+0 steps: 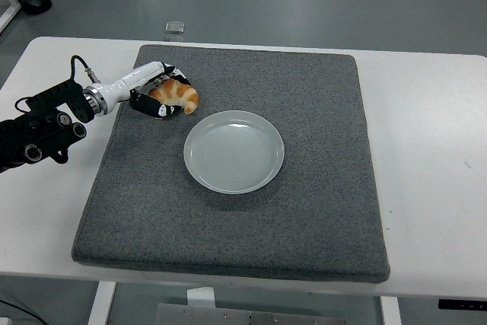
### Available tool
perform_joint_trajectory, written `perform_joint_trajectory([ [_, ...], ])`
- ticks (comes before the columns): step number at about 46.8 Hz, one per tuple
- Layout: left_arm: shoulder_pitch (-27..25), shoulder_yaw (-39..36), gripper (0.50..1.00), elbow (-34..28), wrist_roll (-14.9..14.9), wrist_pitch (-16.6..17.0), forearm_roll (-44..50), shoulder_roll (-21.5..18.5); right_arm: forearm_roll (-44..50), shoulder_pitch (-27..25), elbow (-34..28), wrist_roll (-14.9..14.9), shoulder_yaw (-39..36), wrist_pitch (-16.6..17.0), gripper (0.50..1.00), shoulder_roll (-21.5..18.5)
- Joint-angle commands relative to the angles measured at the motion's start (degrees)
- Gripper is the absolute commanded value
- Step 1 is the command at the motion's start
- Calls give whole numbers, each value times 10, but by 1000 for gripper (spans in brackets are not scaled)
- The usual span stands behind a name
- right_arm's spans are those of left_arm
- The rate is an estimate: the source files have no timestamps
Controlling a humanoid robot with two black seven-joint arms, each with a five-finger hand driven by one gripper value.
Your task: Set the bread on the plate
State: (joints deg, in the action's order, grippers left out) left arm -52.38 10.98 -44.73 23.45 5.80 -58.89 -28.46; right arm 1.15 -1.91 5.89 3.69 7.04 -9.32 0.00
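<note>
On the mat (251,211), far-left corner: bread (176,95)
Long axis: left to right, tipped down toward the plate (233,151)
Left hand (160,92): fingers curled round the bread, gripping it
Plate: just right of the bread, apart, bare

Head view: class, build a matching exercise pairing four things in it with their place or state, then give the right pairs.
Things:
1. bread
2. plate
3. left hand
4. grey mat

Place or state:
A. lies across the white table
B. empty, mid-mat
C. held, beyond and left of the plate
D. fingers curled round the bread

Pairs: 1-C, 2-B, 3-D, 4-A
</note>
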Motion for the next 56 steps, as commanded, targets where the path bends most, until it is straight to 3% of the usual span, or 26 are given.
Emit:
perform_joint_trajectory([
  [1,0,1,500,-1,0,0,0,-2,0,0,0,0,0,0,938,0],
  [14,-26,4,500,-8,18,0,-1,-44,0,0,0,0,0,0,940,0],
  [21,-69,1,500,-8,21,-5,-2,-82,-1,0,0,0,0,0,938,0],
  [27,-117,-1,500,-26,21,-20,-8,-121,-1,0,0,0,0,0,938,0],
  [31,-149,-1,500,-35,21,-50,-9,-140,-1,0,0,0,-1,0,938,0],
  [44,-237,-2,500,-36,19,-98,-11,-143,-2,1,0,0,0,0,938,0],
  [56,-286,-3,500,-78,15,-111,-61,-143,-2,1,-1,0,-1,0,940,0],
])
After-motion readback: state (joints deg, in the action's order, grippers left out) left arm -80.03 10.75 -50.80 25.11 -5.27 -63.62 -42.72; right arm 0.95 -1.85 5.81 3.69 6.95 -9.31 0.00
